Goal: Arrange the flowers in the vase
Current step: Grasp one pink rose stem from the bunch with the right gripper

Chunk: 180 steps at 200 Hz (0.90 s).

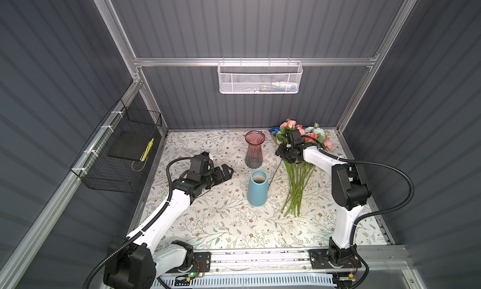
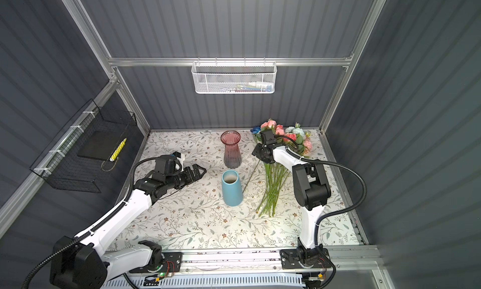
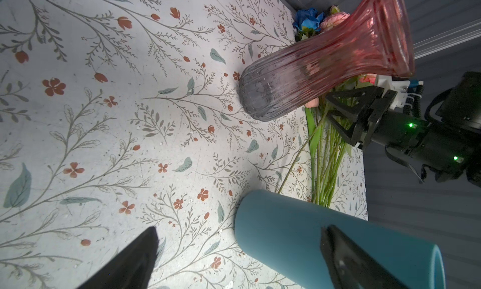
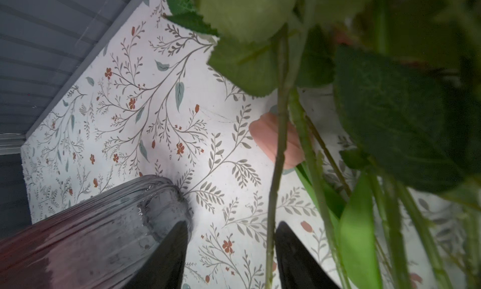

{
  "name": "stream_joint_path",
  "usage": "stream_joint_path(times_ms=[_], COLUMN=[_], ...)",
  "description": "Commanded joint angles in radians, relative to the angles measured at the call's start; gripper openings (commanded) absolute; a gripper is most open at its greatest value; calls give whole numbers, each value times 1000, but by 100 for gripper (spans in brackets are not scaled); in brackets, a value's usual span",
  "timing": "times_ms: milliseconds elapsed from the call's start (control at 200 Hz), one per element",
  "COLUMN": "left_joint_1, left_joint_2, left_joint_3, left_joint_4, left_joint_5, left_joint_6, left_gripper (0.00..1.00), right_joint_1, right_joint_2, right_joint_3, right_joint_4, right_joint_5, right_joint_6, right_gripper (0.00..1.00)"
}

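Right wrist view: your right gripper (image 4: pixel 232 224) holds its fingers apart, a green stem (image 4: pixel 274 196) loose between. Your left gripper (image 1: pixel 227 173) spreads wide (empty). The long-stemmed mixed-colour roses (image 1: pixel 296 181) lie beside the ribbed pink glass vase (image 1: pixel 253 149).

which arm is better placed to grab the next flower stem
Right, probably. The right gripper is open directly over the flowers, and in its wrist view a stem runs between its fingers. The left gripper is open too, but sits on the far side of the blue vase from the bundle.
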Motion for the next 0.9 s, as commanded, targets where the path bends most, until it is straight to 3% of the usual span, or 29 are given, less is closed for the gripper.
stream_joint_path(times_ms=[0,170,340,520,690,895], left_joint_1=[7,7,7,7,7,7], left_joint_2=[-11,-10,-4,-11,-33,-90], left_joint_3=[-13,-18,-24,-23,-21,-18], left_joint_4=[-18,-17,-9,-7,-5,2], left_joint_5=[12,10,18,14,-4,-36], left_joint_6=[4,2,-11,-11,-9,14], left_gripper=[100,100,100,100,100,100], right_joint_1=[5,5,5,5,7,8], right_joint_2=[42,79,51,-79,-274,-590], right_joint_3=[39,64,30,-61,-175,-362], right_joint_4=[-63,-76,-30,59,100,112], right_joint_5=[27,30,24,38,77,212], right_joint_6=[13,-5,-36,-108,-188,-274], right_gripper=[55,48,20,4,0,0])
